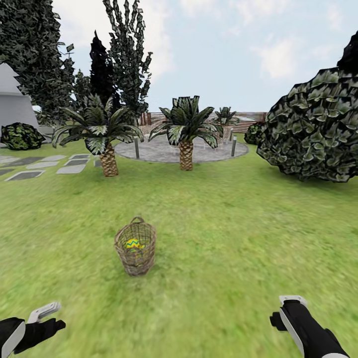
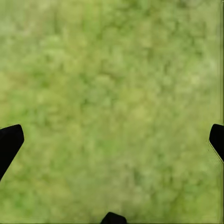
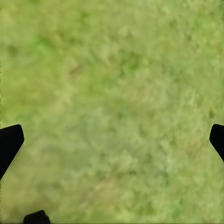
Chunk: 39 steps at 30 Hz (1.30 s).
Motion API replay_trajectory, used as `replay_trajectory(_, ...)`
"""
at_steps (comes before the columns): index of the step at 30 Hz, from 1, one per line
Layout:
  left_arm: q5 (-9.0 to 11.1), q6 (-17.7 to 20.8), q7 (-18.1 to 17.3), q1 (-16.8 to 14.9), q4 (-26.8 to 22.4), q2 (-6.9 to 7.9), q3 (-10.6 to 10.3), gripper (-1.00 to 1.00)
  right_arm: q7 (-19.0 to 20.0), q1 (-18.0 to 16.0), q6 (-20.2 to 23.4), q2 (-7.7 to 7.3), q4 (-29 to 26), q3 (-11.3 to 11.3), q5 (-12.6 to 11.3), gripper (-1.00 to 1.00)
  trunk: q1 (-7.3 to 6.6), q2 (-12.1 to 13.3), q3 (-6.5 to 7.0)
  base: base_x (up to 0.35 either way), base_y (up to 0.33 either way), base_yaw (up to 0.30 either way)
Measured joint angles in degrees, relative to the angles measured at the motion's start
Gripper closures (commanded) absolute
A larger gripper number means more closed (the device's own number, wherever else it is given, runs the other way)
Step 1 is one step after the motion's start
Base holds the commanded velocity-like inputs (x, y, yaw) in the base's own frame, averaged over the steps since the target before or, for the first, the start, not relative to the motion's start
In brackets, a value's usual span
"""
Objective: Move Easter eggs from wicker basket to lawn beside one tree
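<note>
A grassy garden seen from above the robot's two arms. The left gripper [image 1: 47, 318] hangs low over the lawn [image 1: 223, 238], its fingers [image 2: 10, 142] spread wide apart with only bare grass between them. Ahead of the fingers and between the two arms, the wicker basket [image 1: 135, 247] stands upright on the grass, well clear of both grippers; one Easter egg [image 1: 133, 244] shows inside it. The right gripper [image 1: 288, 311] hovers likewise, fingers [image 3: 10, 142] spread, holding nothing. Two palm trees [image 1: 185, 130] stand far beyond.
</note>
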Motion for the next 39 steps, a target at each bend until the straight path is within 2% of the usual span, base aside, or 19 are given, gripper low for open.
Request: replay_trajectory(39,0.1,0.1,-0.1,0.0,0.0,0.20,0.2,-1.00,0.0,0.0,0.1,0.19,0.0,0.1,0.1,-1.00,0.00,0.0,0.00,0.325,0.000,0.000)
